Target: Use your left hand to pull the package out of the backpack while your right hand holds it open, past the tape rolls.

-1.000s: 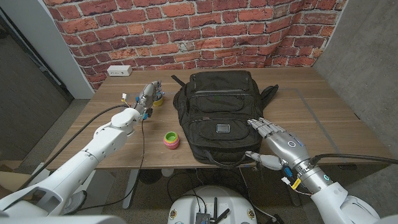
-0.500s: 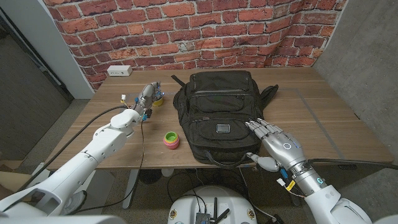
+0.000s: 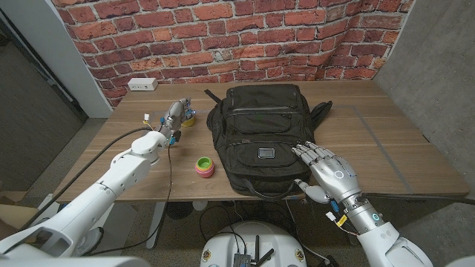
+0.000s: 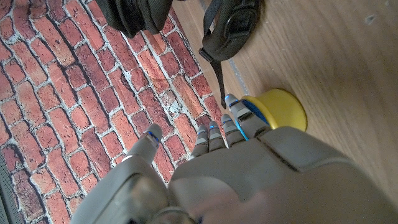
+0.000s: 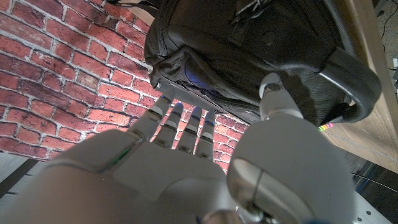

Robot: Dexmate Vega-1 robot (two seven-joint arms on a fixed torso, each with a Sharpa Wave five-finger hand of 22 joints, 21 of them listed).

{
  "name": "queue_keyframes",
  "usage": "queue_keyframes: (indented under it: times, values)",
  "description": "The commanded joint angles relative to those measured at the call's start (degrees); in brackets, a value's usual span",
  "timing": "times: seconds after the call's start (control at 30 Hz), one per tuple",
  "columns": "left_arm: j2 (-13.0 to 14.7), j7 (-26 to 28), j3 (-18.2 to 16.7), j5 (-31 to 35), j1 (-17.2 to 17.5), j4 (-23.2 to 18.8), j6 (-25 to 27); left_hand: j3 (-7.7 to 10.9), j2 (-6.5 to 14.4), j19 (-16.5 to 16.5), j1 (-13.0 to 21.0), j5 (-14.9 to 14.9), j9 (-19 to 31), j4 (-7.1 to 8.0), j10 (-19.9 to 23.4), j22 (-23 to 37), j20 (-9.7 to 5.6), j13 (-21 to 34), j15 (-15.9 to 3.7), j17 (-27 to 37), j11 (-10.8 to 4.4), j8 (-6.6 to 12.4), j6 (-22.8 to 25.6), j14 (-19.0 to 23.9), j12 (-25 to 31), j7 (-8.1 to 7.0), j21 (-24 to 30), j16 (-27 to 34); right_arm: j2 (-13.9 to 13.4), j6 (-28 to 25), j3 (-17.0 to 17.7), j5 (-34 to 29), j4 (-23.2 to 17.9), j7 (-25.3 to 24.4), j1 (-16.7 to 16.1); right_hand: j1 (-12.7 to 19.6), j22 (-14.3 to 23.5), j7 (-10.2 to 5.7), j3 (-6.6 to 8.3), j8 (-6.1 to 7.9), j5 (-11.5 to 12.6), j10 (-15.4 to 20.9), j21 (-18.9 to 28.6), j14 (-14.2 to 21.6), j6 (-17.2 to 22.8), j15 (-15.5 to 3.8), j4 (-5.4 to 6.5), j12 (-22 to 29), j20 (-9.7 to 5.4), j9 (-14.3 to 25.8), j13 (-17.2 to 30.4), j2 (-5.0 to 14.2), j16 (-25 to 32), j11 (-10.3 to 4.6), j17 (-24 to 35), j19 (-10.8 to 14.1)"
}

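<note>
A black backpack (image 3: 261, 137) lies on the wooden table (image 3: 386, 119), front side up, carry handle (image 3: 271, 194) toward me; its inside is hidden. My right hand (image 3: 326, 169) hovers at its near right corner, fingers extended, fingertips over the bag's edge, holding nothing. In the right wrist view that hand (image 5: 205, 162) reaches toward the backpack (image 5: 249, 56). My left hand (image 3: 175, 115) stands left of the bag beside a yellow tape roll (image 3: 188, 117), fingers extended and empty. The left wrist view shows the hand (image 4: 236, 168) against the yellow roll (image 4: 280, 107). A pink-and-green tape roll (image 3: 204, 166) sits by the bag's near left side.
A white power strip (image 3: 142, 84) lies at the table's far left corner by the brick wall. A backpack strap (image 4: 233, 28) trails toward the yellow roll. Thin tape lines (image 3: 378, 141) mark the bare wood to the right of the bag.
My right hand has shifted slightly left and nearer, its fingertips now over the backpack's near right edge. The left hand, bag and rolls have not moved.
</note>
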Motion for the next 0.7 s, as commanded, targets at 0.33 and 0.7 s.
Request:
queue_keyframes:
  times: [0.33, 0.7]
  values:
    - [-0.2, 0.5, -0.3, -0.3, 1.0, -0.3, -0.8, 0.41, 3.4, 0.7, -0.4, -0.1, 0.3, -0.08, 0.7, 0.3, -2.16, 0.3, 0.02, 0.2, -0.16, 0.18, 0.6, 0.7, 0.4, -0.1, 0.4, 0.4, -3.5, -6.0, -5.6, -0.4, 1.0, -4.0, 3.3, 1.8, 0.1, 0.02, -0.05, 0.86, -0.2, 2.5, 0.6, 2.2, 2.7, -4.89, 0.47, 0.4, -4.8, 0.3, 0.1, 0.96, 1.0, -0.09, 0.5, 2.0]
    - [-0.4, 0.2, -0.2, 0.0, 1.0, -0.6, -1.7, 0.5, 3.4, 0.8, -0.4, -0.1, 0.3, -0.11, 0.7, 0.3, -2.17, 0.3, 0.01, 0.2, -0.2, 0.16, 0.6, 0.7, 0.4, -0.18, 0.4, 0.3, -4.6, -8.1, -7.4, 0.7, 1.6, -5.5, 4.4, 2.9, 0.2, -0.57, -0.37, 1.32, -0.3, 5.6, 0.8, 4.7, 5.2, -5.95, 0.57, 0.7, -5.44, 0.3, 0.2, 2.19, 2.2, -0.68, 1.0, 4.3]
